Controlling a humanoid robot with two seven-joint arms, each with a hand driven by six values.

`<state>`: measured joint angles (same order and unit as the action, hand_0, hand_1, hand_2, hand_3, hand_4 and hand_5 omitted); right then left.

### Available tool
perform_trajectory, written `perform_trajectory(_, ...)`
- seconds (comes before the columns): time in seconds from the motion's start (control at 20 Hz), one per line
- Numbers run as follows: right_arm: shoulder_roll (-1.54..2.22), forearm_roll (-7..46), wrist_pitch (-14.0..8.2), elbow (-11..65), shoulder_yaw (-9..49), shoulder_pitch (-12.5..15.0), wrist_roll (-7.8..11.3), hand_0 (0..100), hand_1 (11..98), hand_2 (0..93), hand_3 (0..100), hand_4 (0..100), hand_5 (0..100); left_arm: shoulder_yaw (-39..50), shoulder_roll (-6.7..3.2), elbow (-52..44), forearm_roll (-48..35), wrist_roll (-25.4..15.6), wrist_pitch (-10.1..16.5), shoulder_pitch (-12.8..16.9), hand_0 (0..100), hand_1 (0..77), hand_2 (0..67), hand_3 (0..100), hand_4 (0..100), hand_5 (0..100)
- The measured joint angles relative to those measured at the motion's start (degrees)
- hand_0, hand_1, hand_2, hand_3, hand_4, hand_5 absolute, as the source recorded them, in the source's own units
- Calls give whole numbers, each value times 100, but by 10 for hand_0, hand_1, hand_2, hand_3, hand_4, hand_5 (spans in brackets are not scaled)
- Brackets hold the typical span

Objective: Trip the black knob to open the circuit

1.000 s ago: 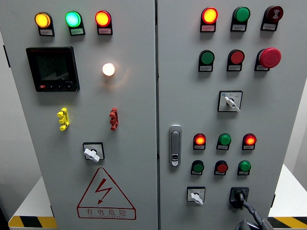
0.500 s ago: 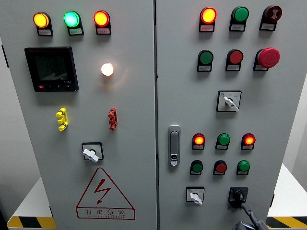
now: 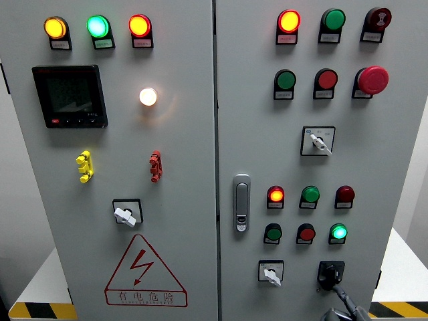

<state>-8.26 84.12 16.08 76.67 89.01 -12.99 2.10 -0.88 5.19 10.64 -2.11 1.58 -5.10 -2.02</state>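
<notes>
A grey metal control cabinet filled the view, its two doors meeting at a central seam. On the left door, amber, green and red round indicator lamps glowed above a black square digital meter, with a lit white lamp to the meter's right. Lower down sat a yellow plastic terminal, a red plastic terminal and a red triangular high-voltage warning sign. On the right door, a red mushroom emergency button sat above a silver door latch.

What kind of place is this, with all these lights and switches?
Probably an industrial electrical room: a grey control cabinet with indicator lamps, a red emergency-stop button and a high-voltage warning triangle.
</notes>
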Motion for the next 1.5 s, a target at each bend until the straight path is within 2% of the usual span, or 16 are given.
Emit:
perform_trajectory(0.55, -6, 0, 0, -58, 35, -2, -42, 1000, 658, 0, 793, 822, 1000, 0, 0, 0, 0, 0, 0, 0, 0, 0, 195, 262, 99, 86)
perform_trajectory(0.65, 28, -8, -7, -96, 68, 4, -42, 1000, 656, 0, 794, 823, 1000, 0, 0, 0, 0, 0, 0, 0, 0, 0, 195, 262, 99, 86)
perform_trajectory(0.95, 163, -95, -95, -132, 135, 3, -32, 1000, 653, 0, 796, 822, 1000, 0, 0, 0, 0, 0, 0, 0, 0, 0, 195, 262, 99, 86)
perform_trajectory(1.2, 252, -104, -96, -73, 182, 97, -25, 1000, 648, 0, 799, 825, 1000, 0, 0, 0, 0, 0, 0, 0, 0, 0, 195, 262, 99, 86)
perform_trajectory(1.3, 257, -101, -101, -19, 186, 228, -25, 1000, 625, 0, 798, 807, 1000, 0, 0, 0, 0, 0, 0, 0, 0, 0, 195, 262, 99, 86)
perform_trajectory(1.35, 257, -99, -103, -2, 187, 297, -25, 1000, 577, 0, 779, 787, 1000, 0, 0, 0, 0, 0, 0, 0, 0, 0, 195, 262, 99, 86)
perform_trajectory(1.4, 257, -99, -103, 11, 187, 368, -25, 1000, 538, 0, 734, 725, 1000, 0, 0, 0, 0, 0, 0, 0, 0, 0, 195, 262, 99, 86)
perform_trajectory(1.45, 257, -98, -103, 37, 187, 437, -25, 1000, 528, 0, 703, 692, 963, 0, 0, 0, 0, 0, 0, 0, 0, 0, 195, 262, 99, 86)
perform_trajectory(1.5, 252, -98, -103, 64, 187, 502, -25, 1000, 524, 0, 632, 596, 859, 0, 0, 0, 0, 0, 0, 0, 0, 0, 195, 262, 99, 86)
